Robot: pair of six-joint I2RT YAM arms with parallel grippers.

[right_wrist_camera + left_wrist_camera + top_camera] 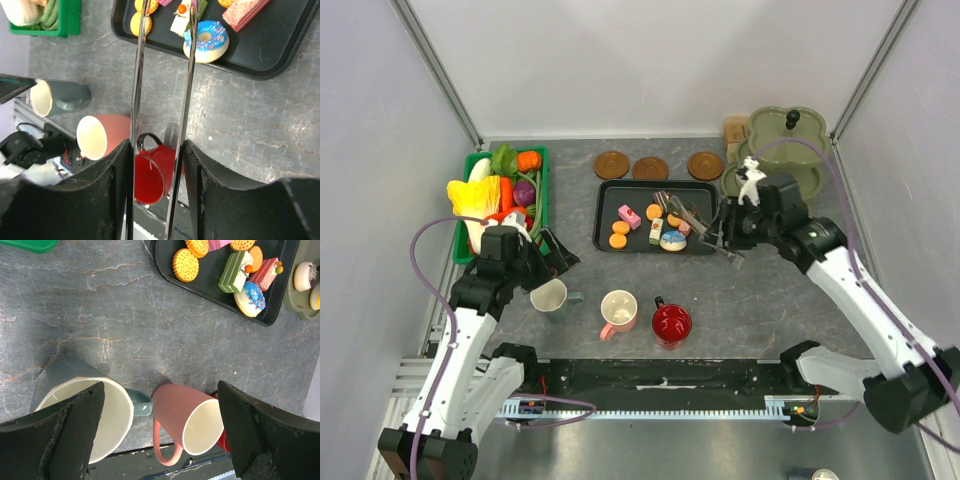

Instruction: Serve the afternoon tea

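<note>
Grips a pair of long shiny metal tongs (189, 90) in the right gripper (157, 160), jaws partway closed on the two thin arms. Points the tong tips down at the flat black tray (620, 193), over the small green and white cake slice with an orange blob on top (180, 20), just beside the white ring doughnut with blue icing (206, 41). Cannot tell whether the tips touch any cake yet. Hangs the left gripper (552, 252) spread as wide as it goes, holding nothing, right above the whitish mug with a grey-green outside (115, 415). Lines up the pink mug (187, 422) at 3 o'clock of that one and the shiny red mug (671, 323) next along, all between 8 and 6 o'clock of the tray. Shows three round brown coasters (650, 168) at 12 o'clock of the tray and a green tiered stand (785, 140) at 2 o'clock. Looks like the start of picking up a cake. Might lose the cake through a twist of the smooth tongs inside the jaws. Might squeeze too hard and pop the little slice out sideways. Might knock the doughnut with a tip on the way in. Might tip the whitish mug by coming down with one finger on the rim.
</note>
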